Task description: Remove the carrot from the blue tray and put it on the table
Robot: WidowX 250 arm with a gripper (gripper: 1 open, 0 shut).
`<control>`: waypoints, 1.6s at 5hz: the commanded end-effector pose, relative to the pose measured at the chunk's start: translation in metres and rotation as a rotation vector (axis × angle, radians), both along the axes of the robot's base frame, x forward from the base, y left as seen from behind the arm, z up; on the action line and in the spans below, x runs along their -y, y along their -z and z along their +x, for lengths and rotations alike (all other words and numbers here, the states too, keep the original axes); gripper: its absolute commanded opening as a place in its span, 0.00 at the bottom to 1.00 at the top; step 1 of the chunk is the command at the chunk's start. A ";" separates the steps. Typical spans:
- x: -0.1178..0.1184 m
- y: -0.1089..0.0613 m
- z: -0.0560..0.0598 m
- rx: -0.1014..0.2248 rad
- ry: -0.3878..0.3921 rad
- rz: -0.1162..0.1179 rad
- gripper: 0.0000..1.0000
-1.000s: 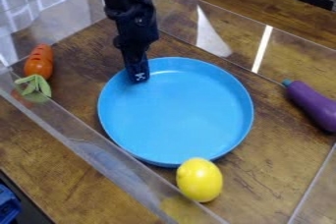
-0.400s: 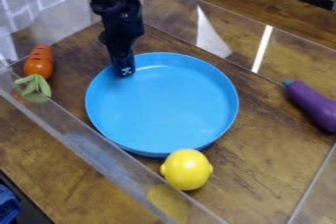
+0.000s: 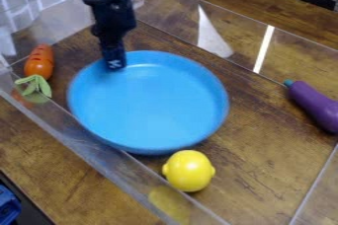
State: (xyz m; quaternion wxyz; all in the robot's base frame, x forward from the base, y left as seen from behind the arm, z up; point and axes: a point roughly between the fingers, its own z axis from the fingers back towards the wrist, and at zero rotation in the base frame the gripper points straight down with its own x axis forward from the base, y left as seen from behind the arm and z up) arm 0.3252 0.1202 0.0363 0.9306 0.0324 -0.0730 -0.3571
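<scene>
The small orange-red toy carrot with green leafy top (image 3: 40,69) lies on the dark wood-grain table (image 3: 264,170), left of the round bright-blue plastic tray (image 3: 148,103) and apart from its rim. It is not in the tray, so the task's end state looks met for the carrot.

The black gripper (image 3: 113,64) points down with its tip at the tray's far-left rim. The jaws look nearly together, possibly pinching the rim; the view cannot confirm, and nothing else is in them.

Risks:
- If the jaws do hold the rim, any arm travel drags the tray toward the carrot and may shove it against the clear acrylic panel (image 3: 93,155) at the table edge.
- The yellow lemon (image 3: 189,171) touches or nearly touches the tray's near rim, so a tray shift would roll it.

The purple eggplant (image 3: 314,104) sits well apart at right, no obstruction.
</scene>
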 end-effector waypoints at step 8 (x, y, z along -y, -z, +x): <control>0.000 -0.009 0.066 0.100 -0.041 -0.047 0.00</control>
